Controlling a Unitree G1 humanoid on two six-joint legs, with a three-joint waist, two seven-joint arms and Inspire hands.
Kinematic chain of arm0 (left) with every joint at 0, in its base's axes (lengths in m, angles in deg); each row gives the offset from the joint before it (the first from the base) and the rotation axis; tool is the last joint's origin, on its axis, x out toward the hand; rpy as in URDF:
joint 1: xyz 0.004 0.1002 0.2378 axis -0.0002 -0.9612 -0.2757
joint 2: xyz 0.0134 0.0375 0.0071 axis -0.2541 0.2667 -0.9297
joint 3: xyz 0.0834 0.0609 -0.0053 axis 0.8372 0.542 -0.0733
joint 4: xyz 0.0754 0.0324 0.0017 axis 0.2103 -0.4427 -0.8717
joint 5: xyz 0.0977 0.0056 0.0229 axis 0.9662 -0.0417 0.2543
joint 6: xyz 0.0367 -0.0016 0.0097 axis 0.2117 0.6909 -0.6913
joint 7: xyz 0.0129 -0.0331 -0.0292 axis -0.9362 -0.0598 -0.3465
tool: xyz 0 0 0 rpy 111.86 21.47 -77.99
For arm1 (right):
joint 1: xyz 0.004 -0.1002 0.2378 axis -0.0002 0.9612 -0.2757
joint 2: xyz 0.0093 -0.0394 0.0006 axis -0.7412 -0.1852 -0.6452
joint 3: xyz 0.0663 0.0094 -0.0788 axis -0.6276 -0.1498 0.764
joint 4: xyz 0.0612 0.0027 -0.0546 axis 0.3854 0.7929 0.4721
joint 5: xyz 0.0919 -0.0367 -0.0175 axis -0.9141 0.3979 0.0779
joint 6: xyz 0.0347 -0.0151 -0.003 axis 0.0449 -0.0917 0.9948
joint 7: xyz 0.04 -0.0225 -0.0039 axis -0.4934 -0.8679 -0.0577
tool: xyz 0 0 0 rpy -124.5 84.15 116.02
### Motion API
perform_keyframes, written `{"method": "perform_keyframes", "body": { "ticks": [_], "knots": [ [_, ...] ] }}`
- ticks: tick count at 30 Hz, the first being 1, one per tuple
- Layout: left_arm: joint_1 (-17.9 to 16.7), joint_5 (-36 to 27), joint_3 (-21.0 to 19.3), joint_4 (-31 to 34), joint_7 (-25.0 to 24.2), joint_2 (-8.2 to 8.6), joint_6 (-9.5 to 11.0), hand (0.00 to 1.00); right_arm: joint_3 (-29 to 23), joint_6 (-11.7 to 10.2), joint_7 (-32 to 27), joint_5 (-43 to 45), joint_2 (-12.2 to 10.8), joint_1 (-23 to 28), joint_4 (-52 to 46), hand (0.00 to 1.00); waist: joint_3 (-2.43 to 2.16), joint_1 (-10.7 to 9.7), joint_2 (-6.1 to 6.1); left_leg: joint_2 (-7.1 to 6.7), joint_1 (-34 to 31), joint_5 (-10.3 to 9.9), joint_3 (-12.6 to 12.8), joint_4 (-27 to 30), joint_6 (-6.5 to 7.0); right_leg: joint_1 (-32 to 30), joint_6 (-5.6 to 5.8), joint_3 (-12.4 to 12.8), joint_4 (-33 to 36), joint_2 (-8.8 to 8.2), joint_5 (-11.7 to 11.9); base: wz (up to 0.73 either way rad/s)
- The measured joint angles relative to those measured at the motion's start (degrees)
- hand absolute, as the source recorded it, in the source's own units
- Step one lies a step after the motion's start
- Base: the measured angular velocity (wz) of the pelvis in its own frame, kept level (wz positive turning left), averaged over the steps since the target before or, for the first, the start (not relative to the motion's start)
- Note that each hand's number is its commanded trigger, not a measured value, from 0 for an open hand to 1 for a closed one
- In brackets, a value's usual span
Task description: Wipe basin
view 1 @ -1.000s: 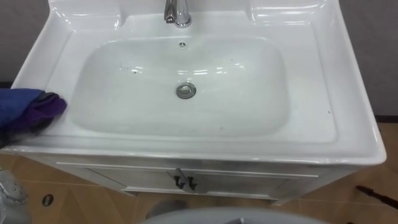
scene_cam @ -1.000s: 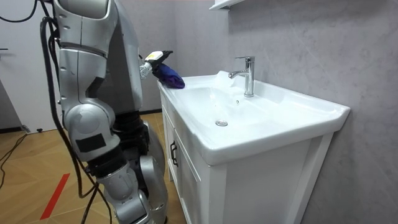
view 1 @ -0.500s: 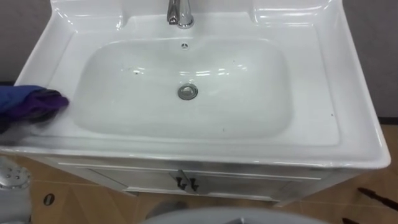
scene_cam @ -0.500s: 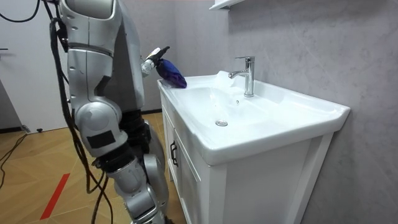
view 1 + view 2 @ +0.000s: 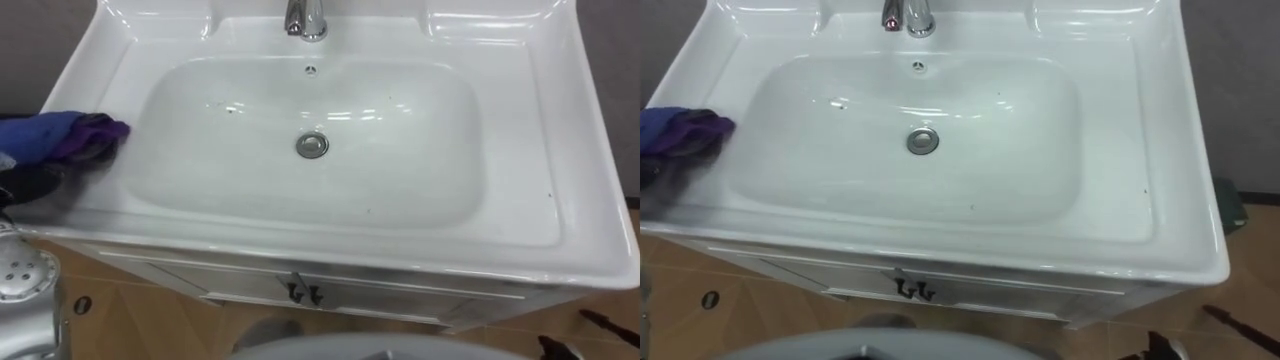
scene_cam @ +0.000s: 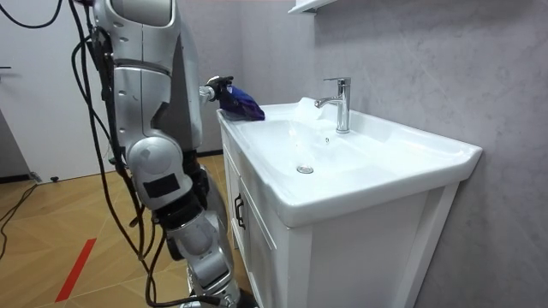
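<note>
The robot stands in front of the white vanity, its left hand (image 6: 212,89) closed round a bunched blue-and-purple cloth (image 5: 72,136); the cloth rests on the left rim of the basin (image 5: 560,150), just short of the bowl (image 5: 400,170), so I'd judge the wiping proper lies ahead; further along sits the drain plug (image 5: 312,145) at the bowl's middle, with the chrome faucet (image 5: 306,20) behind it at the back edge. The wad looks loosely gathered; dragged down that glossy slope it could pull free of the fingers or ride over in a narrow streak; a sweep kept too far back might knock the faucet; the far right side is a long reach for this arm and may get missed.
</note>
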Motion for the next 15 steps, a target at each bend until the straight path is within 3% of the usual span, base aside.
{"method": "perform_keyframes", "body": {
  "ticks": [5, 15],
  "knots": [
    [0.0, -5.3, 0.0, 1.6, -4.0, 0.21, 0.0, 0.00, 0.0, -0.1, 0.0, 0.1, 0.0, -0.1, -0.1, 0.00, 0.11, 0.4, 0.39, 0.08, 0.2, 0.0, 0.2, 0.0, 0.00, 0.1, 0.03, 0.3, 0.0, 0.00, 0.0, -0.02],
    [0.1, -6.5, 0.0, 2.1, -8.2, 0.20, 0.0, 0.00, 0.0, -0.1, -0.1, 0.1, 0.0, 0.0, -0.1, 0.00, 0.04, 0.4, 0.66, 0.05, 0.1, 0.0, 0.2, 0.1, 0.03, 0.0, 0.11, 0.3, 0.0, 0.00, 0.1, 0.00]
  ]
}}
